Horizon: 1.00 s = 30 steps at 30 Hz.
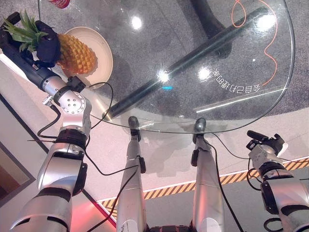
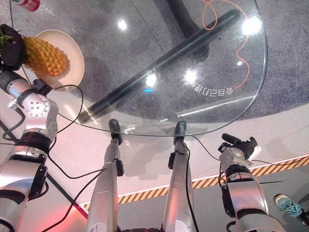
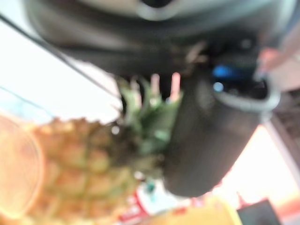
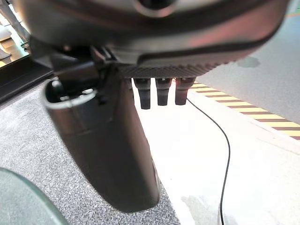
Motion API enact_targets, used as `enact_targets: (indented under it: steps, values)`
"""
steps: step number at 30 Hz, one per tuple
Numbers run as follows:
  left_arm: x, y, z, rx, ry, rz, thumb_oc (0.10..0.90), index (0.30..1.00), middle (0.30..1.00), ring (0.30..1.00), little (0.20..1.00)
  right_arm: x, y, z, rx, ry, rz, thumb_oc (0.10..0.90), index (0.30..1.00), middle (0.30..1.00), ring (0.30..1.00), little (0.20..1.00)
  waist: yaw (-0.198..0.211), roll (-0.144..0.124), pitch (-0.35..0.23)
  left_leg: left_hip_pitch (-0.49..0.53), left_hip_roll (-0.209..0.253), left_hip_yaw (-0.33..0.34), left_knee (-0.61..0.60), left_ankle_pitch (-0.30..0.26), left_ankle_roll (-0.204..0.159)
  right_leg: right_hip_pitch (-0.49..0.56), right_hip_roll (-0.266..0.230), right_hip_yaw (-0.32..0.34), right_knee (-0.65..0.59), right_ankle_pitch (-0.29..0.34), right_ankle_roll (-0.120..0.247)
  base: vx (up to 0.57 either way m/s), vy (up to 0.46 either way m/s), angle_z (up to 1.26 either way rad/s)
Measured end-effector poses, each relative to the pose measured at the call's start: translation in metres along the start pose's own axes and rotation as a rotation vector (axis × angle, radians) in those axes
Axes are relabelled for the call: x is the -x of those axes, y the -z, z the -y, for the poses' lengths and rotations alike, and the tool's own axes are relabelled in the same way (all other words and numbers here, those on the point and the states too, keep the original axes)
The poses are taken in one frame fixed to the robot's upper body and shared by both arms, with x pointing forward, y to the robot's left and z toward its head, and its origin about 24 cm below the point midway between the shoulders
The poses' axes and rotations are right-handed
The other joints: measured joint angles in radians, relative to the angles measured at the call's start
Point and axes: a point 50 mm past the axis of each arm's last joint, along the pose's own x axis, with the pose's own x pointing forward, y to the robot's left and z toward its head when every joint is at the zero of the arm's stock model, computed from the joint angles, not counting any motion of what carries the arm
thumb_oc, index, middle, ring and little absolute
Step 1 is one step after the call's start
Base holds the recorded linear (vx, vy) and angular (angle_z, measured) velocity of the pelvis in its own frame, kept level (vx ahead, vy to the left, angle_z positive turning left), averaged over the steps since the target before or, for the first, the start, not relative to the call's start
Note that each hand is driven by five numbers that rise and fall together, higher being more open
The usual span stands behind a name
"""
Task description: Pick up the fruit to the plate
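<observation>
A pineapple (image 1: 76, 54) lies on its side over the cream plate (image 1: 105, 57) at the far left of the glass table. My left hand (image 1: 46, 46) is shut on it near the green crown (image 1: 21, 31). The left wrist view shows the fruit's body (image 3: 70, 164), its leaves (image 3: 150, 117) and my thumb (image 3: 206, 140) pressed beside them. Whether the pineapple rests on the plate or hangs just above it, I cannot tell. My right hand (image 1: 266, 144) hangs low at the right, off the table's near edge, with fingers (image 4: 161, 91) relaxed and nothing in it.
The round glass table (image 1: 217, 48) spans the view, with its dark base bar seen through it and an orange line printed on it. A red can (image 1: 60, 4) stands behind the plate. Striped floor tape (image 1: 231, 179) runs below. A person's shoe (image 2: 289, 205) shows at lower right.
</observation>
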Motion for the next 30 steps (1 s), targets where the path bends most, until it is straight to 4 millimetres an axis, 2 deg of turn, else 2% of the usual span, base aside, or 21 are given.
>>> enact_targets:
  steps: [15, 22, 25, 30]
  values:
    - [0.006, -0.002, 0.007, 0.014, 0.081, 0.010, 0.525, 0.665, 0.665, 0.665, 0.625, 0.000, -0.001, 0.000, -0.006, -0.001, 0.009, 0.800, 0.900, 0.900, 0.900, 0.900, 0.012, 0.000, 0.000, 0.000, 0.000, -0.001, 0.001, 0.000, 0.000, 0.001, 0.000, -0.001, 0.001, 0.000, 0.000, 0.00, 0.000, 0.00]
    - [0.010, 0.001, 0.003, 0.021, 0.107, 0.017, 0.600, 0.728, 0.728, 0.728, 0.700, 0.000, -0.001, 0.000, -0.006, -0.001, 0.009, 0.800, 0.900, 0.900, 0.900, 0.900, 0.014, 0.000, 0.000, 0.000, 0.000, -0.001, 0.001, 0.000, 0.000, 0.002, 0.000, -0.001, 0.001, 0.000, 0.000, 0.00, 0.000, 0.00]
    - [0.012, 0.001, 0.002, 0.027, 0.115, 0.016, 0.742, 0.851, 0.851, 0.851, 0.842, 0.000, -0.001, 0.000, -0.006, -0.001, 0.009, 0.800, 0.900, 0.900, 0.900, 0.900, 0.015, 0.000, 0.000, 0.000, 0.000, -0.002, 0.001, 0.000, 0.000, 0.002, 0.000, -0.001, 0.001, 0.000, 0.000, 0.00, 0.000, 0.00]
    - [0.016, 0.001, 0.001, 0.040, 0.142, 0.022, 0.800, 0.900, 0.900, 0.900, 0.900, 0.000, 0.000, -0.001, -0.006, -0.002, 0.008, 0.800, 0.900, 0.900, 0.900, 0.900, 0.016, 0.000, 0.000, 0.000, 0.000, -0.002, 0.002, 0.000, 0.000, 0.002, 0.000, -0.001, 0.001, 0.000, 0.000, 0.00, 0.000, 0.00]
